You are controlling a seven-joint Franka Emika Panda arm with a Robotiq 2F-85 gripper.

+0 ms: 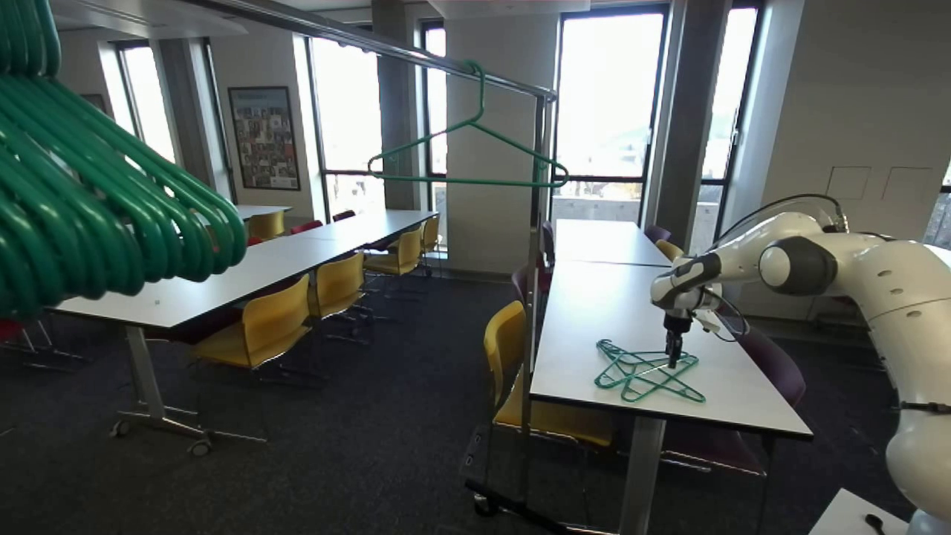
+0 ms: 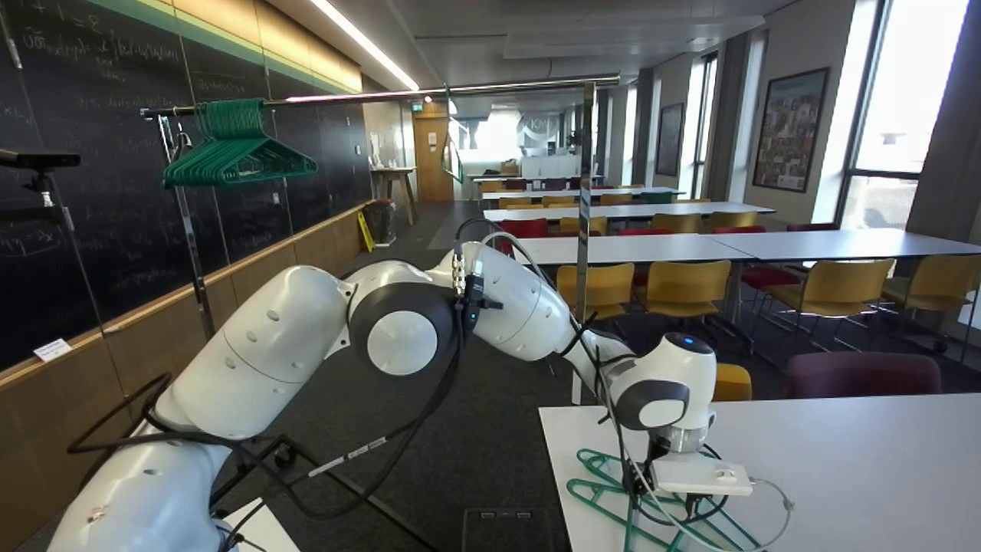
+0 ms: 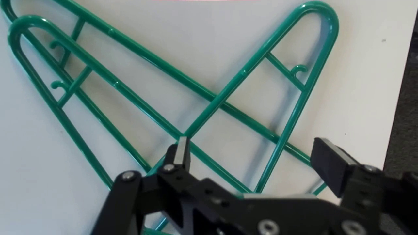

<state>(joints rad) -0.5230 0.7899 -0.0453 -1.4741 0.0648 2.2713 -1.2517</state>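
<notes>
Overlapping green plastic hangers lie on a white table (image 1: 594, 297), their tubes crossing one another. In the wrist view one hanger corner (image 3: 244, 72) points to the upper right, while other hangers (image 3: 117, 85) stretch to the upper left. My gripper (image 3: 250, 143) is open over them, pointing down, with hanger tubes visible in the gap. The left finger covers a spot where two tubes cross; whether it touches them I cannot tell. In an exterior view the gripper (image 1: 672, 362) stands low over the hangers' middle. Its body hides part of the pile in the wrist view.
A metal clothes rack (image 1: 513, 83) stands beside the table. A lone green hanger (image 1: 468, 180) hangs from its rail, and a bunch of green hangers (image 2: 237, 165) hangs further along. A yellow chair (image 1: 505, 334) and a purple chair (image 1: 776, 364) flank the table.
</notes>
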